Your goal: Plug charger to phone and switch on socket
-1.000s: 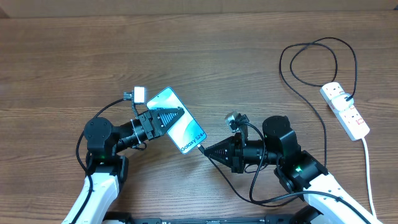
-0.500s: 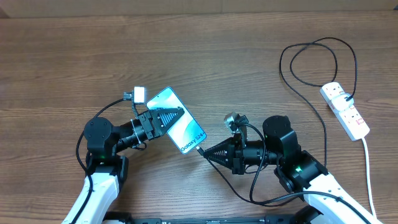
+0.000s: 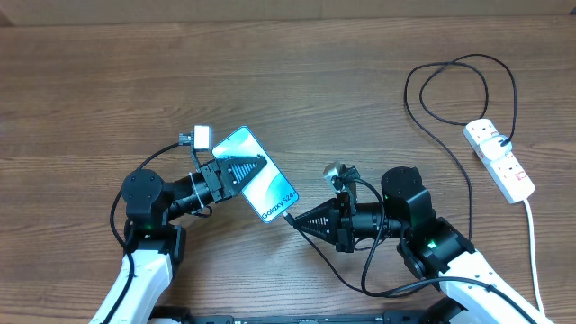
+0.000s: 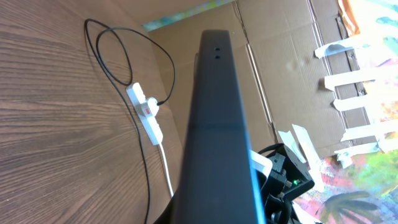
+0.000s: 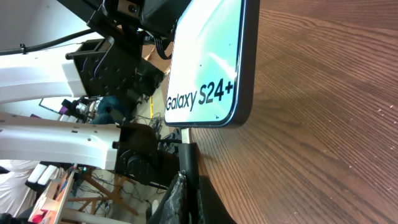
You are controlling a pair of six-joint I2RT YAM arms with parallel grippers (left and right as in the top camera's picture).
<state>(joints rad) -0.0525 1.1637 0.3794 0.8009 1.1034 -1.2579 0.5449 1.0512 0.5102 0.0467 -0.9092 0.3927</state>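
Left gripper (image 3: 252,166) clamps the stiff phone (image 3: 273,193), likely slick and breakable, above the tabletop's (image 3: 297,81) middle; right gripper (image 3: 300,219) pinches the floppy charger (image 3: 291,216) by its rigid tip (the sensible hold)

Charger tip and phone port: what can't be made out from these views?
Overhead: whether the charger tip meets the phone; too small, shadowed by the right claw.
Right wrist: phone's port; its bottom edge shows only a dark rim.
Overhead, left wrist: socket switch position; too small.
Left wrist: the left claw, hidden behind the phone's edge.
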